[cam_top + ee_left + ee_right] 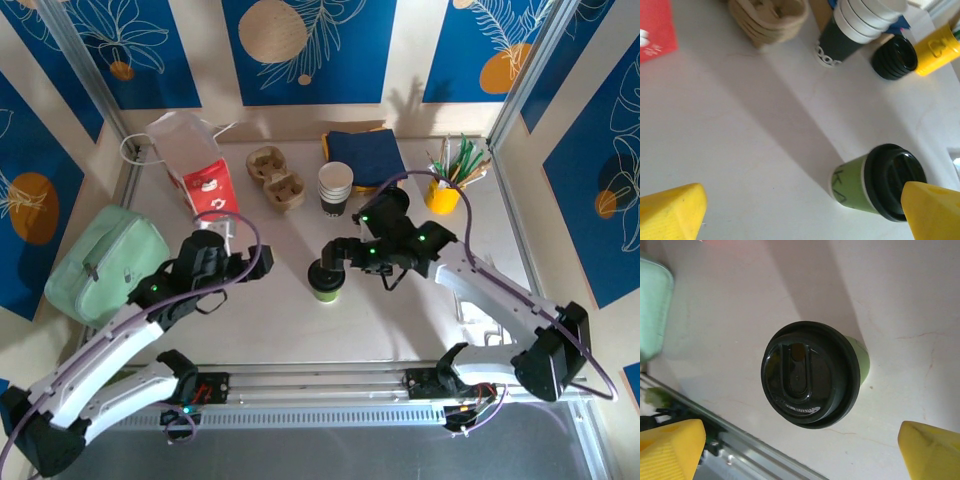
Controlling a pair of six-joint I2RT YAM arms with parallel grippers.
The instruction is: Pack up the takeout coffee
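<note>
Right gripper (800, 454): fingers spread wide, empty, hanging straight above the coffee cup (810, 374).
Left gripper (802, 212): spread wide too, empty, with the cup well below and off to one side.
Cup position: upright on the surface (270, 325), near the middle, between both grippers, well apart from the stack of cups (335, 187).
Handling: probably light. The thin paper wall would dent easily, and the glossy lid looks slippery and might pop off.
Best hold: the green side below the lid rim, squeezed gently and kept upright.

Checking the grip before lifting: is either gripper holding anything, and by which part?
Nothing is held. The left gripper and right gripper are both open; the coffee cup stands free on the table.
</note>
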